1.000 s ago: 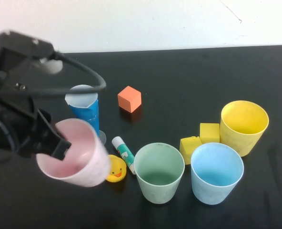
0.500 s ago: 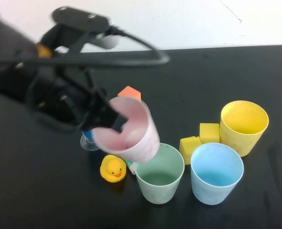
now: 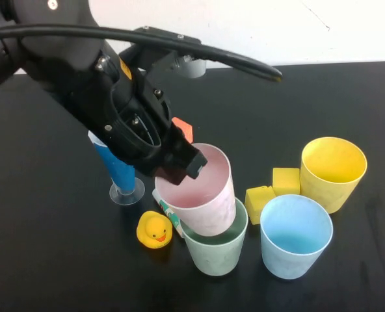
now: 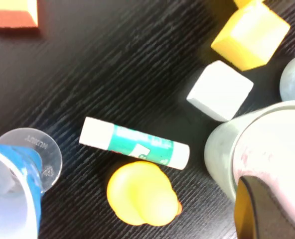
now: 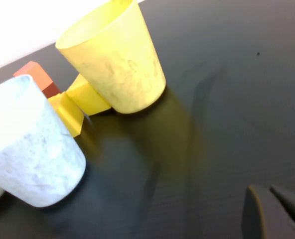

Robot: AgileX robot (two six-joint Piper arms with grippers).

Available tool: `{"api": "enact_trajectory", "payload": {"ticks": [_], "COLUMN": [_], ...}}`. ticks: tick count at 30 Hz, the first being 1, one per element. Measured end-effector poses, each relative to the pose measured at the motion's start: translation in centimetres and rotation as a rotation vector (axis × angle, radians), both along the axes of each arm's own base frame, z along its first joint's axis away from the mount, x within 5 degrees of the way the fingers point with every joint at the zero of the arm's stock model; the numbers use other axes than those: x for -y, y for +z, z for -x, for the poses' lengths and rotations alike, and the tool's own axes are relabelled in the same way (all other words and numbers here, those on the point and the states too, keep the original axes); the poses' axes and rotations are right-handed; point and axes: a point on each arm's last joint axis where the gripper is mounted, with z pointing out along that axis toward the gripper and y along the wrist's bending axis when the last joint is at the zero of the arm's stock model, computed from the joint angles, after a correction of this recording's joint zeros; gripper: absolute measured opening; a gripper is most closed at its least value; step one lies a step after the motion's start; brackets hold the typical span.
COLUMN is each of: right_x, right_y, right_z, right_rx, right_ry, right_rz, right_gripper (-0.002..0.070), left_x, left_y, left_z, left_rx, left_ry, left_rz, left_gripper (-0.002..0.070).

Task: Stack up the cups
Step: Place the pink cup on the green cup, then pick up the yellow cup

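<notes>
- Left gripper: over the middle of the table, clamped on the far-left rim of the pink cup; one finger is seen inside the cup's mouth from the left wrist view.
- Pink cup: tilted, its base sunk into the mouth of the green cup, rim leaning toward the left arm.
- Green cup: upright near the front edge of the table, touching the pink cup along its rim.
- Glue stick: white cap, green and white label, lying flat just beside the green cup's left side; the label's writing cannot be read.
- Rubber duck: yellow, just left of the green cup, near the glue stick.
- Tall blue glass: upright on a clear foot, left of the duck, partly behind the arm; raised lettering on the foot is too faint to read with certainty.
- Orange cube: behind the gripper, mostly hidden.
- Light blue cup: upright, just right of the green cup, a narrow gap between them.
- Two yellow blocks: between the light blue cup and the yellow cup, close against both.
- Yellow cup: upright, farthest right; open black table lies behind and right of it.
- Right gripper: low over bare table near the yellow cup, only its dark fingertips showing; they are together.
</notes>
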Motion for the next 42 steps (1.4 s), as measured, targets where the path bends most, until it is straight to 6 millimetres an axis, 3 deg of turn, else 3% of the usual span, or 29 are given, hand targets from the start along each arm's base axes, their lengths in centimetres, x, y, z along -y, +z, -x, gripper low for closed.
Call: {"api": "enact_trajectory", "payload": {"ticks": [15,25,27,31,33,37,42], "right_x": [0.0,0.1,0.1,0.0,-0.2,-0.2,-0.1], "right_y": [0.0,0.1,0.1,0.2,1.1,5.0,9.8], "right_z": [0.0,0.0,0.0,0.0,0.1,0.6,-0.5], "right_rx": [0.001,0.009,0.011,0.024,0.051,0.16,0.151], "right_ry": [0.001,-0.006,-0.006,0.01,0.035,0.061,0.093], "right_rz": [0.002,0.002,0.004,0.021,0.06,0.15,0.345], "right_gripper": [-0.0003,-0.0003,-0.0003,-0.0003,-0.0003,-0.0003,-0.0003], "left_x": [1.5,1.5,1.6,0.7,-0.2,-2.5,-5.3], "left_y": [-0.1,0.0,0.0,1.6,3.4,6.7,7.1], "left_z": [0.8,0.7,0.5,0.8,1.6,4.2,7.6], "left_rx": [0.053,0.09,0.107,0.228,0.325,0.514,0.625], "left_ry": [-0.114,-0.154,-0.15,-0.124,-0.101,-0.056,-0.008], "left_rz": [-0.047,-0.05,-0.049,-0.045,-0.023,0.04,0.086], "left_gripper": [0.0013,0.0217,0.0211,0.0085,0.0039,0.0008,0.0003]}}
